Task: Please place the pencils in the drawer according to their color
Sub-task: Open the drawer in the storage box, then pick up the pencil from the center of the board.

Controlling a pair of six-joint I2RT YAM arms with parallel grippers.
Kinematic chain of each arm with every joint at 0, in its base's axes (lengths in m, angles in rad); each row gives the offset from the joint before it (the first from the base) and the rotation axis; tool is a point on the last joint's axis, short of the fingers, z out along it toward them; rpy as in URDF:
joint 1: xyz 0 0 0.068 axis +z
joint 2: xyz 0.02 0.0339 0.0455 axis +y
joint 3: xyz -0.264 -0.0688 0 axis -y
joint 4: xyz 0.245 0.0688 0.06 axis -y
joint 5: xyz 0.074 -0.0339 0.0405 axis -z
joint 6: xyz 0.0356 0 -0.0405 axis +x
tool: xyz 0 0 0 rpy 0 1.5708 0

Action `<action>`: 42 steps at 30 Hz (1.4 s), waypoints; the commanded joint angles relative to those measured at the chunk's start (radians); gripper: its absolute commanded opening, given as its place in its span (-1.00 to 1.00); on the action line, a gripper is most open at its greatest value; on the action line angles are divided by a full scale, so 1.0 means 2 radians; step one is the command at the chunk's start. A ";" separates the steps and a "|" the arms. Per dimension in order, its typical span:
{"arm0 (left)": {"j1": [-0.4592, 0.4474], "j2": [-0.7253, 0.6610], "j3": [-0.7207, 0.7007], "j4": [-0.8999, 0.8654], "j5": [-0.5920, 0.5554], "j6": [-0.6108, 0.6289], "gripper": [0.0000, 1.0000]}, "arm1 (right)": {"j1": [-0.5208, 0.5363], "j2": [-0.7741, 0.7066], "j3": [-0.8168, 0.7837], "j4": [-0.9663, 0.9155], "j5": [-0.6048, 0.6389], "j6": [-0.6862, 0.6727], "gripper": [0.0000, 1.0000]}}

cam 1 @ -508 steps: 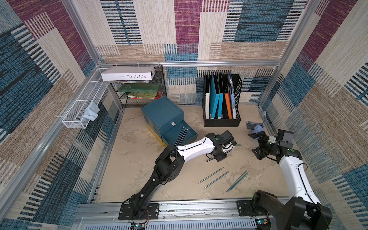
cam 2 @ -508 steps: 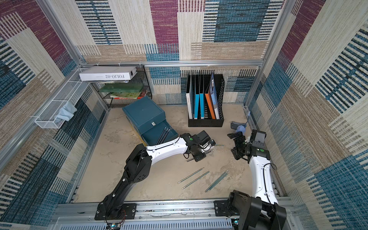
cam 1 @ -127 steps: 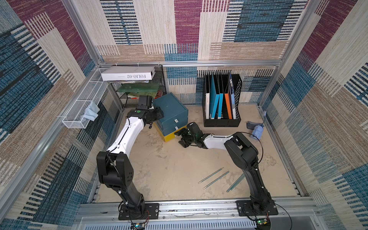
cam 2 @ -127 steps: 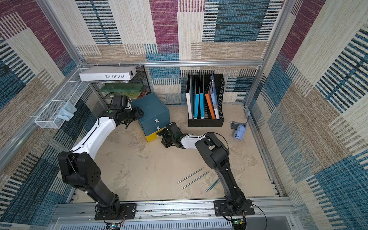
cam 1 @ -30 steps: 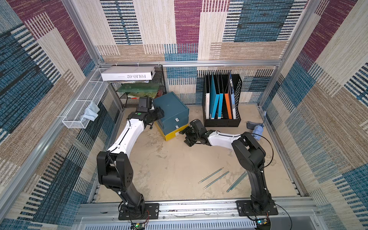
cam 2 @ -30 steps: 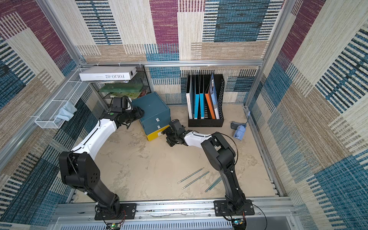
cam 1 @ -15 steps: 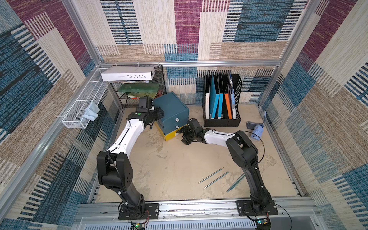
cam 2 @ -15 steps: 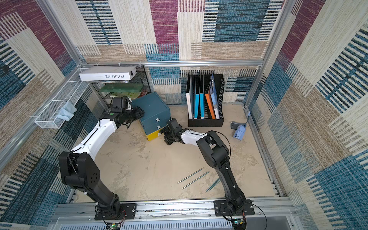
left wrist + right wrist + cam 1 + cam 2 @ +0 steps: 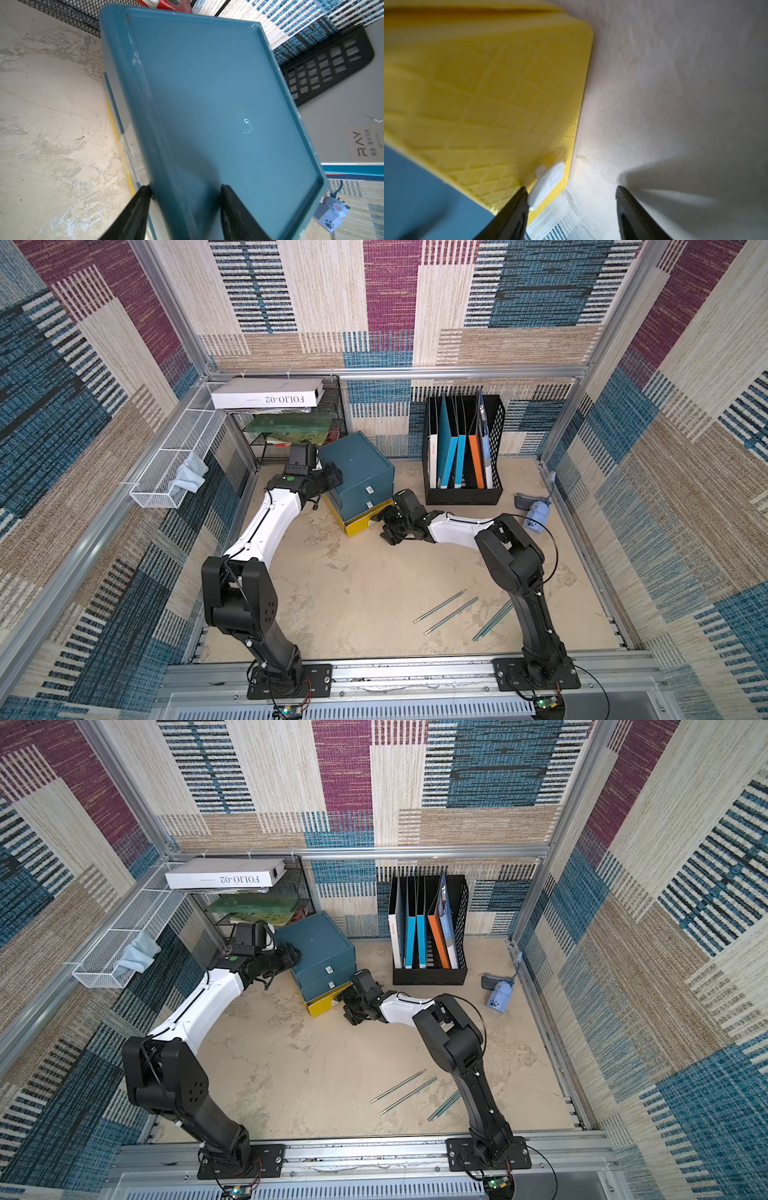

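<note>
While astride teal plastic cabinet (image 9: pixel 207 93) edge with half-open left end effector (image 9: pixel 185 187), touches white knob (image 9: pixel 548 182) on yellow drawer (image 9: pixel 477 83) with open right end effector (image 9: pixel 571 189).

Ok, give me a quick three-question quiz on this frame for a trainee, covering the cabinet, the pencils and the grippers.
1. True or false: the yellow drawer sticks out a little from the teal cabinet.
2. The pencils lying on the table are: A) yellow-and-black striped, B) teal, C) red.
3. Which gripper is at the yellow drawer's white handle?

Key: 1 true. 2 B. 3 the right gripper, jaws apart, with the handle beside one finger.
</note>
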 commanded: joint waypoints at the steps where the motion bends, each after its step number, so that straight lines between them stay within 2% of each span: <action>1: -0.003 0.018 -0.014 -0.193 0.018 0.019 0.11 | 0.001 -0.016 -0.014 -0.027 -0.002 -0.013 0.37; 22: -0.003 0.016 -0.020 -0.182 0.028 0.008 0.09 | 0.026 -0.170 -0.177 -0.044 0.008 -0.025 0.41; 27: -0.004 0.012 -0.013 -0.183 0.028 0.014 0.10 | 0.026 -0.196 -0.182 -0.038 0.014 -0.036 0.50; 34: -0.004 -0.015 0.029 -0.190 0.027 0.035 0.19 | 0.025 -0.220 -0.142 -0.060 0.009 -0.087 0.60; 42: -0.008 -0.084 0.058 -0.196 0.047 0.060 0.28 | 0.008 -0.313 -0.171 -0.099 0.042 -0.120 0.68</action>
